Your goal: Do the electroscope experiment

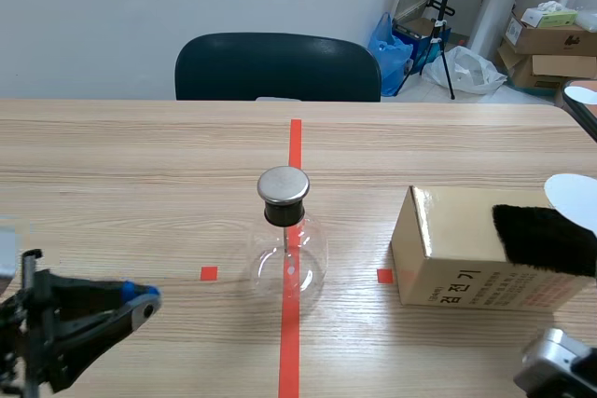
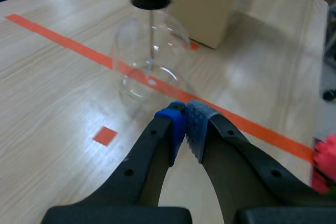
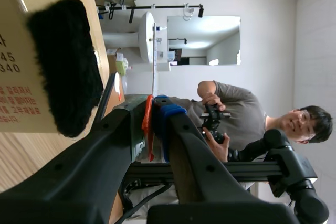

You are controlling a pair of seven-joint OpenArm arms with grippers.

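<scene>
- Fingers of the left gripper (image 2: 185, 120) are closed, blue pads pressed together with nothing between them. The arm sits low over the counter (image 1: 112, 165) with its tips aimed at the electroscope (image 1: 289, 253), apparently held clear of the glass.
- Electroscope: a clear glass flask with a black stopper and a flat metal cap (image 1: 283, 185). It stands upright on the centre tape line, just ahead of the left fingers and apart from them. This central position leaves the cap open to approach from either side.
- Box (image 1: 462, 249): tan cardboard, standing beside the flask toward the right arm and not touching it. It serves as a raised rest for the fur pad (image 1: 541, 238), a black tuft lying on its top. The print on the near face is Korean and turned sideways, reading from bottom to top (it appears to read 검전기, "electroscope"). The smaller lines are too partial to read.
- Right gripper (image 3: 153, 109): fingers almost together, pinching a thin white disc-shaped paddle (image 3: 148, 129) between the pads. It is near the fur pad, probably so the paddle can be rubbed on it.
</scene>
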